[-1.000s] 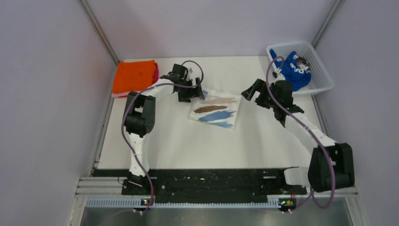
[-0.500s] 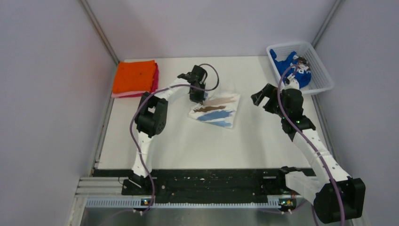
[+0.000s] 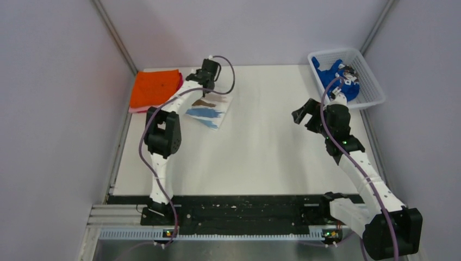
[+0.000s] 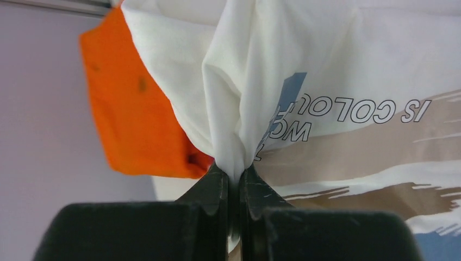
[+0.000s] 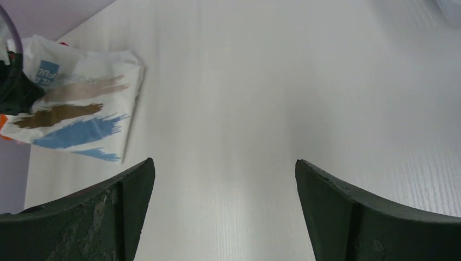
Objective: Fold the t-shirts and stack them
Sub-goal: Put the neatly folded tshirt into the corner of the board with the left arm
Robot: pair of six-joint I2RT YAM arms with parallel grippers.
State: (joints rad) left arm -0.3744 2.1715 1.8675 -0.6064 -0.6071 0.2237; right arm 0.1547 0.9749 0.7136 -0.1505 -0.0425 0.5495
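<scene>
Evidently the white t-shirt (image 4: 337, 60) was light, limp cloth with no stiffness of its own. Where the left gripper (image 4: 235, 176) had it, the fabric bunched into a narrow ridge of pleats, and the rest hung and creased away from that pinch. Such a folded packet would probably sag or fall open if carried by one point. A hold through all the layers at a folded edge looked safest, and the jaws, closed tight together, were clamped on that kind of gathered edge.

It sat at the far left of the table (image 3: 261, 147), just beside the orange t-shirt (image 3: 155, 87). That one lay folded on the pink t-shirt (image 3: 180, 82).

The white tee was folded to a compact rectangle. It bore tan, brown and blue brush strokes, outlined lettering and a small blue square.

The right gripper (image 5: 224, 179) hovered over bare table well to the right, with its fingers wide apart and nothing between them. The blue t-shirt (image 3: 331, 81) lay crumpled in the mesh basket (image 3: 375, 98).
</scene>
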